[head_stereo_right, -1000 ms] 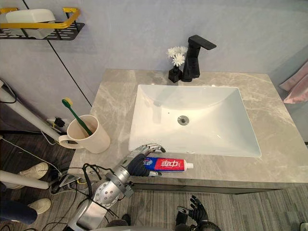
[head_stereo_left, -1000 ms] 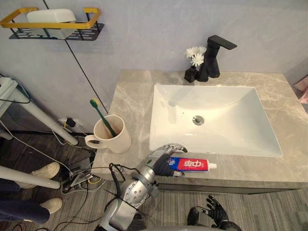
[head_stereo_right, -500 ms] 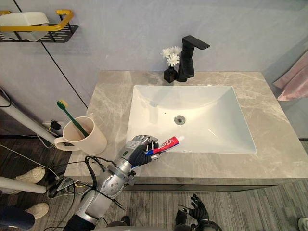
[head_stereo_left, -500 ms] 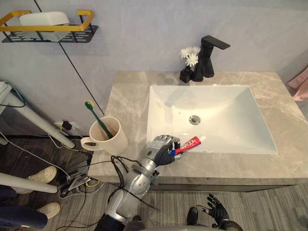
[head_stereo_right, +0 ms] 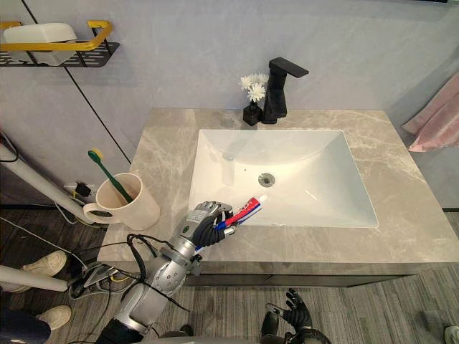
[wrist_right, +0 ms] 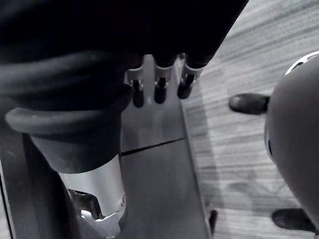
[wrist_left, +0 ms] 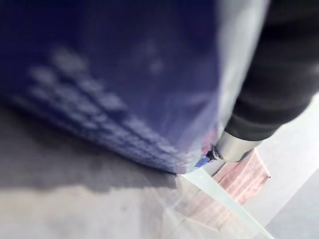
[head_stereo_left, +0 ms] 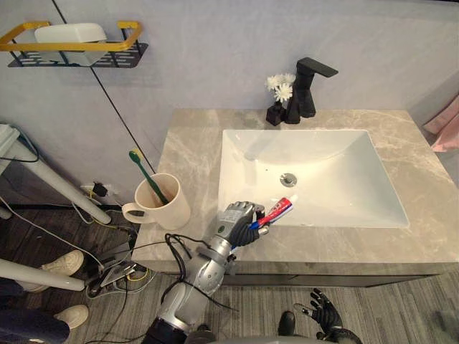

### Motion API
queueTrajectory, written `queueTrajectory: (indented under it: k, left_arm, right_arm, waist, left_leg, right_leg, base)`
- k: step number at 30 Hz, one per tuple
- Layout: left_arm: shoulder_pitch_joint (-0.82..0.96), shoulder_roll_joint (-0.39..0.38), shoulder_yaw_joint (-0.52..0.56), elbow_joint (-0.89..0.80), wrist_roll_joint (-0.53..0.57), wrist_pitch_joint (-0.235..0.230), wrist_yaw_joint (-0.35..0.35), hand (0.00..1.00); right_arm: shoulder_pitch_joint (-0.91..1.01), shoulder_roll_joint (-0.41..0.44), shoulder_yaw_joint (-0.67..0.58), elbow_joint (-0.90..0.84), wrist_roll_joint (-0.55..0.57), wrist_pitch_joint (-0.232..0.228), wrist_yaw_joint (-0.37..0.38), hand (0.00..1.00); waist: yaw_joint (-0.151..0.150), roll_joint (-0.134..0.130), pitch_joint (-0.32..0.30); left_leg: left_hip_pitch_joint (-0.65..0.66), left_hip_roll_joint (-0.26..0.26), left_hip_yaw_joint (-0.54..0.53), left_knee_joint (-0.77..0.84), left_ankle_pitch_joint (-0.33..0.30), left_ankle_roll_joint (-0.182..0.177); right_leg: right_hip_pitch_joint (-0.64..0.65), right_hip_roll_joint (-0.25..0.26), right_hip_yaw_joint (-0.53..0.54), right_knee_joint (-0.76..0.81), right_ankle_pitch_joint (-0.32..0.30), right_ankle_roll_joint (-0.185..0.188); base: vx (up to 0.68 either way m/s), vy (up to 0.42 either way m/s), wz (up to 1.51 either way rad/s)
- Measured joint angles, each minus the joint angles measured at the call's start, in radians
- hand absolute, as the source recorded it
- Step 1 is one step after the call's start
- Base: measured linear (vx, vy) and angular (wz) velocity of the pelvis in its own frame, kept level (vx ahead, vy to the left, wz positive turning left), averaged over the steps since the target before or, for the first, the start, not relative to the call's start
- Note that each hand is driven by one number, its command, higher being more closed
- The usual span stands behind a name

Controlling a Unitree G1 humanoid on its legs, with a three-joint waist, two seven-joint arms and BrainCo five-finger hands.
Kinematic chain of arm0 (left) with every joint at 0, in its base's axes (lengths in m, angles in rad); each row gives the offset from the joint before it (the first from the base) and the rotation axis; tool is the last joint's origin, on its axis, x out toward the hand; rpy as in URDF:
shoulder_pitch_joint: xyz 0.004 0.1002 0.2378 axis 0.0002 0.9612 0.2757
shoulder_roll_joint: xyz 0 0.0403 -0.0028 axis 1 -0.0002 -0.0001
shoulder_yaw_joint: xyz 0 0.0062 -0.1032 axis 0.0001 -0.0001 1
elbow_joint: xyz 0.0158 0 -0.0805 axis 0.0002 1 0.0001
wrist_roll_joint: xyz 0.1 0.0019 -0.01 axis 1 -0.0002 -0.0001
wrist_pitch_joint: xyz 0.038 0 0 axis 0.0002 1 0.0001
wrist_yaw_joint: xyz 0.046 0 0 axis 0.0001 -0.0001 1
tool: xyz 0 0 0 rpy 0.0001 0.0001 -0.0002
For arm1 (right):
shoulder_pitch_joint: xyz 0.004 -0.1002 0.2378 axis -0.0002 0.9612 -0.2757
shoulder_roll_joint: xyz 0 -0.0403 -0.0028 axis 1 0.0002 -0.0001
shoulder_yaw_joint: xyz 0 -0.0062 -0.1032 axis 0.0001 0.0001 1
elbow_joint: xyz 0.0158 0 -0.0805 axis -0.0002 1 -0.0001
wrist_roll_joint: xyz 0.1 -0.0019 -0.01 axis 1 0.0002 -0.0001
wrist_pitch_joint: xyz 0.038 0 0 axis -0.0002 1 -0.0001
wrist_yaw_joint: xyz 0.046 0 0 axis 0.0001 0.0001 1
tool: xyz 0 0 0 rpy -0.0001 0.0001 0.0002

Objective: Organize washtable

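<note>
The left hand [head_stereo_left: 237, 223] hangs just off the sink's [head_stereo_left: 337, 172] front-left corner, raised above the counter [head_stereo_left: 188, 143]. Its fingers are curled round the rear half of the toothpaste [head_stereo_left: 278, 210], so the tube is off the counter, tilted, with its white cap pointing up and over the sink's front rim. In the left wrist view the tube's blue side sits right against the camera. The right hand [head_stereo_left: 320, 314] hangs low in front of the sink with fingers loosely spread, holding nothing.

Well to the left of the sink stands the cup [head_stereo_left: 168, 208], at the counter's very edge, with a toothbrush [head_stereo_left: 147, 175] leaning in it.

The likely aim is to stand the tube in that cup. Risks as I judge them:
- The hold is on the tube's rear half only, so the free part may swing or slip out on a quick move, and fall into the sink or off the front edge.
- The cup has little margin, so a knock from the hand could tip it off the counter.
- The leaning toothbrush may block the way in.
</note>
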Motion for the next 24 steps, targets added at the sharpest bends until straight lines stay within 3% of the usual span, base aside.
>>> queueTrajectory:
  k: [5,6,8,9,11,15,18,22,24]
  left_arm:
    - [0.024,0.041,0.011,-0.081,-0.004,0.016,0.005,1.00]
    - [0.025,0.047,0.011,-0.094,-0.005,0.016,0.006,1.00]
    - [0.033,0.061,0.011,-0.149,-0.018,0.013,0.006,1.00]
    - [0.040,0.062,0.011,-0.166,-0.019,0.013,0.006,1.00]
    - [0.056,0.070,0.010,-0.203,-0.019,0.009,0.007,1.00]
    - [0.092,0.083,-0.004,-0.228,-0.024,-0.004,0.008,1.00]
    - [0.112,0.092,-0.034,-0.228,-0.031,-0.005,0.029,1.00]
    - [0.112,0.095,-0.091,-0.228,-0.052,-0.004,0.089,1.00]
    - [0.111,0.095,-0.110,-0.228,-0.061,-0.004,0.096,1.00]
  right_arm:
    - [0.112,-0.046,0.097,-0.287,0.224,0.013,0.100,0.00]
    - [0.134,-0.056,0.107,-0.335,0.252,0.039,0.106,0.00]
    - [0.206,-0.084,0.118,-0.444,0.421,0.099,0.164,0.00]
    - [0.230,-0.085,0.119,-0.487,0.452,0.108,0.176,0.00]
    - [0.295,-0.104,0.139,-0.618,0.554,0.141,0.186,0.00]
    - [0.360,-0.117,0.200,-0.757,0.753,0.144,0.182,0.00]
    - [0.368,-0.117,0.238,-0.779,0.829,0.112,0.168,0.00]
    - [0.368,-0.109,0.318,-0.879,0.933,0.029,0.046,0.00]
    - [0.368,-0.106,0.345,-0.924,0.968,-0.011,0.021,0.00]
  waist:
    - [-0.003,0.002,-0.002]
    - [-0.004,0.002,-0.002]
    - [-0.004,0.006,-0.004]
    - [-0.006,0.007,-0.005]
    - [-0.021,0.007,-0.006]
    - [-0.055,0.009,-0.020]
    - [-0.055,0.008,-0.052]
    - [-0.053,0.008,-0.086]
    - [-0.052,0.008,-0.101]
  left_leg:
    - [0.002,0.000,0.022,0.001,0.000,0.000]
    - [0.002,0.000,0.023,0.001,0.000,0.000]
    - [0.002,-0.001,0.025,0.001,0.000,0.000]
    - [0.002,-0.001,0.025,0.001,0.000,0.000]
    - [0.003,-0.001,0.025,0.002,0.000,0.000]
    - [0.005,-0.002,0.024,0.012,0.000,0.000]
    - [0.003,-0.002,0.025,0.018,0.000,0.001]
    - [-0.002,-0.003,0.023,0.030,-0.005,0.007]
    - [-0.010,-0.004,0.017,0.030,-0.004,0.007]
  right_leg:
    - [-0.010,0.003,0.021,0.000,0.002,0.002]
    - [-0.011,0.003,0.023,0.000,0.002,0.002]
    - [-0.015,0.004,0.028,0.001,0.003,0.002]
    - [-0.016,0.004,0.030,0.001,0.003,0.002]
    - [-0.016,0.005,0.034,0.001,0.005,0.000]
    - [-0.016,0.007,0.047,0.001,0.015,-0.003]
    - [-0.017,0.009,0.059,0.001,0.016,-0.007]
    - [-0.019,0.018,0.104,-0.001,0.011,-0.004]
    - [-0.027,0.020,0.105,-0.004,0.007,0.002]
  base:
    - [0.00,-0.002,-0.12]
    - [0.01,0.002,-0.09]
    - [0.01,-0.001,-0.07]
    - [0.00,-0.002,-0.06]
    - [-0.01,-0.004,-0.06]
    - [-0.06,-0.013,-0.07]
    - [-0.11,-0.029,-0.05]
    - [-0.14,-0.037,-0.02]
    - [-0.11,-0.033,-0.01]
